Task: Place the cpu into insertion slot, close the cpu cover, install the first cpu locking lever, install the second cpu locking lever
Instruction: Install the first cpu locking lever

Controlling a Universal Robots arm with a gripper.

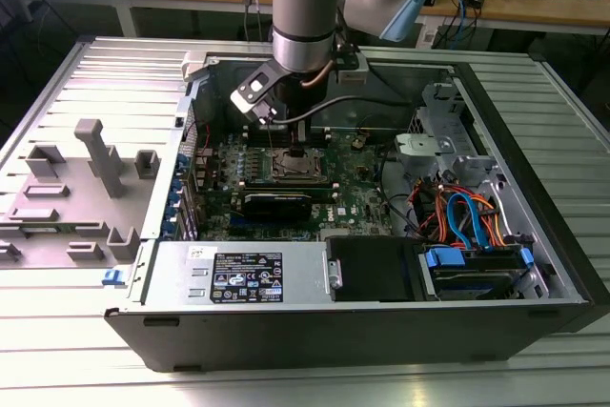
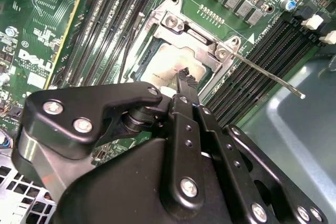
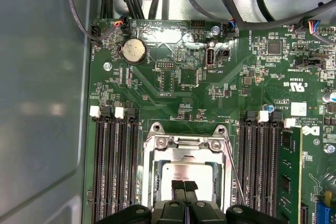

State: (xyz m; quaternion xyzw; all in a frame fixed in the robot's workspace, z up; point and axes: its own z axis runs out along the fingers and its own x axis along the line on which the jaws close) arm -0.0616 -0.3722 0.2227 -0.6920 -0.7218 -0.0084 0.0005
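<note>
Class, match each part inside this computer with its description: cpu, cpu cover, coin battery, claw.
Parts:
1 cpu
2 cpu cover
3 coin battery
4 claw

Descriptions:
A black, just above the chip
B round, silver, on the green board
C silvery frame around the chip
D grey square inside the frame's window

Pairs: 1-D, 2-C, 3-B, 4-A

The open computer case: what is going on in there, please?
A robot arm reaches into the open black computer case. Its gripper, fingers shut together, is just above the small silver-grey square cpu, which lies framed by the lowered silvery metal cpu cover. A thin metal lever juts out sideways over the black memory slots.
</note>
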